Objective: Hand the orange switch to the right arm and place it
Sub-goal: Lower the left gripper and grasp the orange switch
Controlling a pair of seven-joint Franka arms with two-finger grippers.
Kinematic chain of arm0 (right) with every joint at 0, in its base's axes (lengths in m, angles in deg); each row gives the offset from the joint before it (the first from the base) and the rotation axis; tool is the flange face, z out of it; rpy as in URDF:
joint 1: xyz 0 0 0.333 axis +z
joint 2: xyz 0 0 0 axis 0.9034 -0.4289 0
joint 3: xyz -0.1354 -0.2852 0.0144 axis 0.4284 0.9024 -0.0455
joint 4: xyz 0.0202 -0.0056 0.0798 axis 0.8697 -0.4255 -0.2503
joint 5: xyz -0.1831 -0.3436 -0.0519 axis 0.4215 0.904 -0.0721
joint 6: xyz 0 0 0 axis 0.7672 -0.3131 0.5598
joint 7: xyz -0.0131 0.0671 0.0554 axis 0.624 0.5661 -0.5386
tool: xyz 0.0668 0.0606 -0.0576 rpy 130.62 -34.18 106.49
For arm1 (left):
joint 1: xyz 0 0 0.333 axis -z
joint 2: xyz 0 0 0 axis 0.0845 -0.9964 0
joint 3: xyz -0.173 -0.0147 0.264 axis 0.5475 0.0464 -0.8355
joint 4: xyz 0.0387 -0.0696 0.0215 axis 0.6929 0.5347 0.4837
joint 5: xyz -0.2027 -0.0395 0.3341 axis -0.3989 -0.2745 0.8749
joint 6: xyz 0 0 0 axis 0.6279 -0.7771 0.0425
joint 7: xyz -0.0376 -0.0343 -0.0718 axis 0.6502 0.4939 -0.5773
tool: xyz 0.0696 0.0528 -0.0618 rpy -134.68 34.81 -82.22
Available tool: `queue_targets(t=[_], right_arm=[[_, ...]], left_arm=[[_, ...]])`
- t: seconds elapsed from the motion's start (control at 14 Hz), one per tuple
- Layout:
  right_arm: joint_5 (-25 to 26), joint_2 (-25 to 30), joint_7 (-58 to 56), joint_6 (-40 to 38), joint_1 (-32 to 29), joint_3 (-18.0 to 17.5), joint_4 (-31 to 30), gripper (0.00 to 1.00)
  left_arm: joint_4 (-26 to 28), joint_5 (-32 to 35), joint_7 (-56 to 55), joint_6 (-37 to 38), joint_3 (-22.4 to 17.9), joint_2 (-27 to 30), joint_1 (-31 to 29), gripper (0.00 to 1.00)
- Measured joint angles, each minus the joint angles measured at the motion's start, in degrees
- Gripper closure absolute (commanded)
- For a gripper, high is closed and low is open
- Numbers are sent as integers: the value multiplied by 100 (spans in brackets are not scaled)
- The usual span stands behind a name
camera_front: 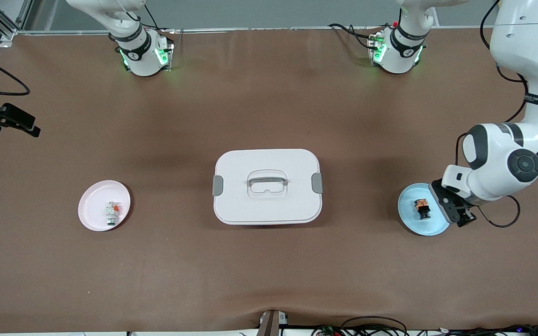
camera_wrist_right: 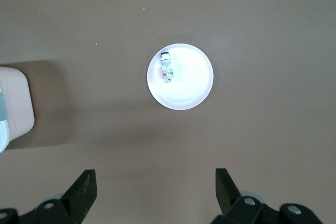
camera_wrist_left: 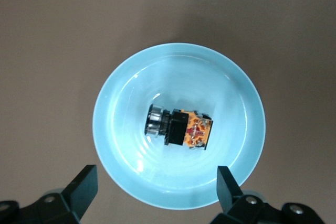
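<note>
The orange switch (camera_front: 421, 208), a stubby black part with an orange end, lies on its side in a light blue plate (camera_front: 411, 223) toward the left arm's end of the table. My left gripper (camera_front: 454, 211) hangs over that plate's edge. In the left wrist view it (camera_wrist_left: 156, 182) is open and empty, with the switch (camera_wrist_left: 179, 128) and the plate (camera_wrist_left: 121, 145) below it. My right gripper (camera_wrist_right: 155, 179) is open and empty, high over bare table; it is at the left edge of the front view.
A white lidded box (camera_front: 267, 186) with a handle stands mid-table. A pale pink plate (camera_front: 92, 212) toward the right arm's end holds a white-grey part with a red tab (camera_front: 111, 212); it also shows in the right wrist view (camera_wrist_right: 197, 90).
</note>
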Motion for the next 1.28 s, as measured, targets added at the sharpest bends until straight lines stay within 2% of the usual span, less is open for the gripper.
queue_targets(t=[0.78,1.28], right_arm=[[0,0,0,0,0,1,-6,0],[0,0,0,0,-7,13,-7,0]], left_arm=[[192,0,504,-966,93,-396,-9,0],[264,0,580,-1063,93,-504,-18,0]])
